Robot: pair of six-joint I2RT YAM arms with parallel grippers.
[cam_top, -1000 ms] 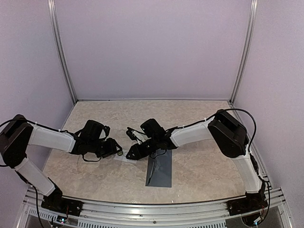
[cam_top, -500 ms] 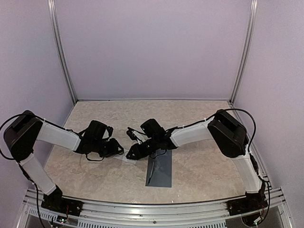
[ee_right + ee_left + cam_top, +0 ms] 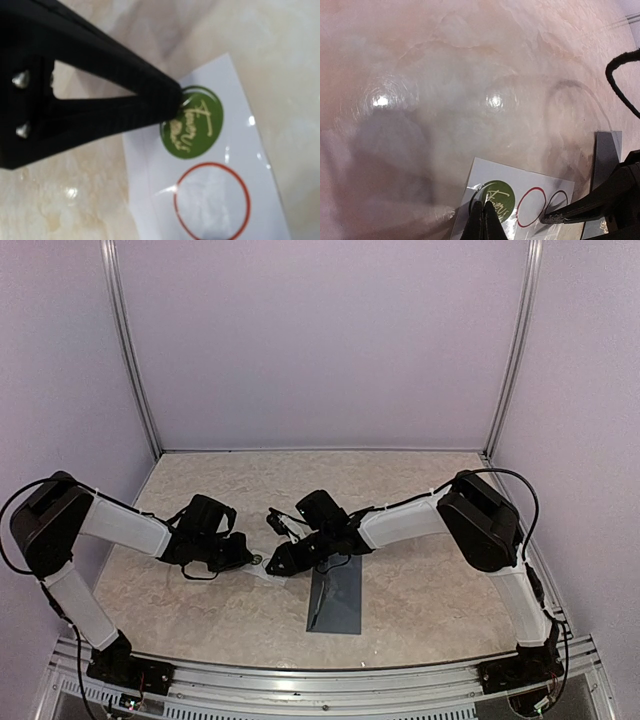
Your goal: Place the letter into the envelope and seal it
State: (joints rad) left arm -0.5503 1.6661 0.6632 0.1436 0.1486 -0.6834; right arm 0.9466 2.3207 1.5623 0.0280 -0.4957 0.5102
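Note:
The dark slate envelope (image 3: 335, 600) lies flat near the table's front; its edge also shows in the left wrist view (image 3: 606, 165). No letter is in view. A white sticker strip (image 3: 530, 192) lies left of the envelope. It carries a round green sticker (image 3: 502, 197) and two empty circles. My left gripper (image 3: 484, 206) is shut, its tips pinching the green sticker's near edge, which is slightly lifted. It shows in the right wrist view (image 3: 170, 102) too. My right gripper (image 3: 276, 564) points down at the strip's other end, its tip (image 3: 547, 218) resting on the strip.
The beige marbled table (image 3: 420, 540) is enclosed by pale walls and metal posts (image 3: 135, 360). A metal rail (image 3: 330, 675) runs along the front edge. A black cable (image 3: 620, 80) loops at the right of the left wrist view.
My left arm has raised its elbow and shifted slightly, its gripper settling onto the strip's left end. The right arm, strip and envelope have not moved.

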